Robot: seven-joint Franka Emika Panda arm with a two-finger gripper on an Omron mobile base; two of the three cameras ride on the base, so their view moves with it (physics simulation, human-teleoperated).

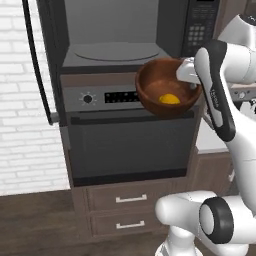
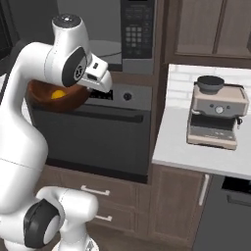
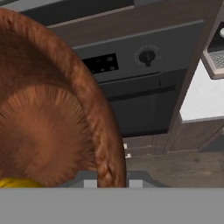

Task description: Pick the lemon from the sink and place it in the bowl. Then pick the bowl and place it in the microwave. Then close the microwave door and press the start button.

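The reddish-brown bowl (image 1: pixel 159 85) hangs in the air in front of the oven's control strip, just below the open microwave (image 1: pixel 115 30). My gripper (image 1: pixel 188 76) is shut on its right rim. The yellow lemon (image 1: pixel 170 99) lies inside the bowl. From the right base view the bowl (image 2: pixel 46 102) and lemon (image 2: pixel 58 94) sit behind my hand (image 2: pixel 97 73). The hand view has the bowl's inside (image 3: pixel 48 122) close up, with the lemon (image 3: pixel 17 183) at the bottom edge. The microwave door (image 1: pixel 50 55) stands swung open to the left. The sink is out of view.
The microwave keypad (image 1: pixel 198 31) is right of the cavity. Below it is the oven (image 1: pixel 130 145) with a knob, then two drawers (image 1: pixel 131 199). A coffee machine (image 2: pixel 215 115) stands on the white counter (image 2: pixel 176 147) to the right. A white brick wall (image 1: pixel 20 125) is on the left.
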